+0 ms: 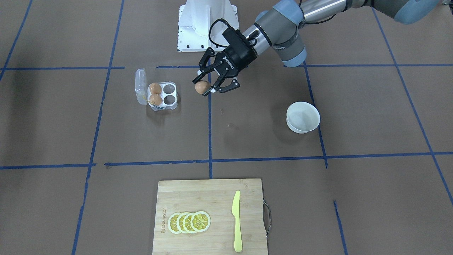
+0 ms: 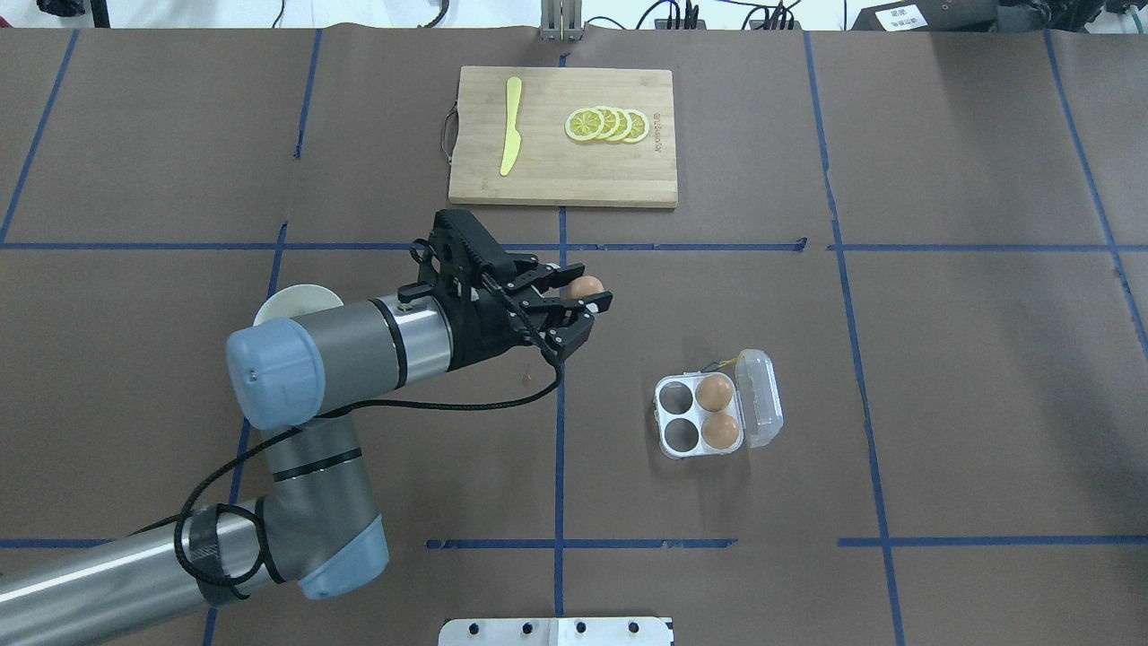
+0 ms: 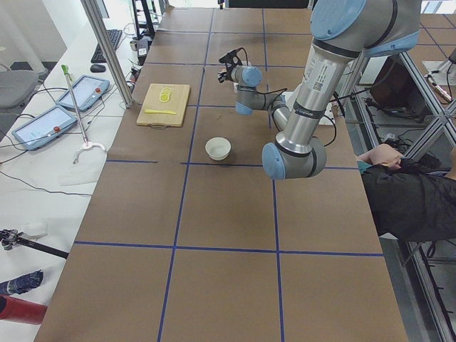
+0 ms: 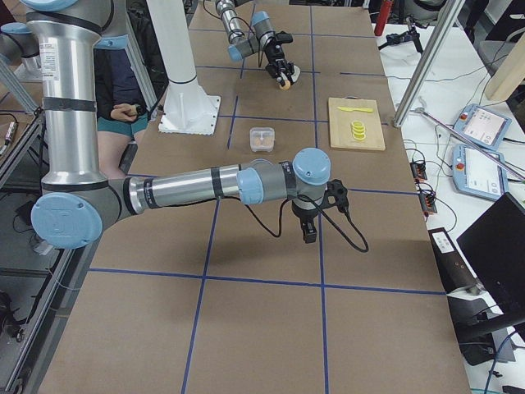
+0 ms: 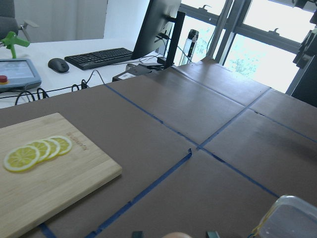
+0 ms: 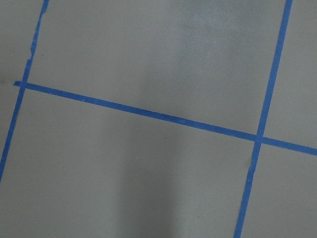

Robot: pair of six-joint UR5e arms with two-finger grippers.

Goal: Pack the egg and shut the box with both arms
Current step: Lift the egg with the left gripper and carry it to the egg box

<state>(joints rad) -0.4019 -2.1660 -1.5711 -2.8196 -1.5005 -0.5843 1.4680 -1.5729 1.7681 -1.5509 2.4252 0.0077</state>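
My left gripper is shut on a light-brown egg and holds it above the table. The overhead view shows the gripper with the egg left of and beyond the box. The clear box lies open with its lid folded back. Two eggs sit in the cups beside the lid, and the other two cups are empty. The left wrist view shows a sliver of the egg and a corner of the box lid. My right gripper hangs over bare table, far from the box. It is open.
A white bowl stands on my left side, partly hidden by the arm in the overhead view. A wooden cutting board with lemon slices and a yellow knife lies at the far edge. A white pedestal stands at my base.
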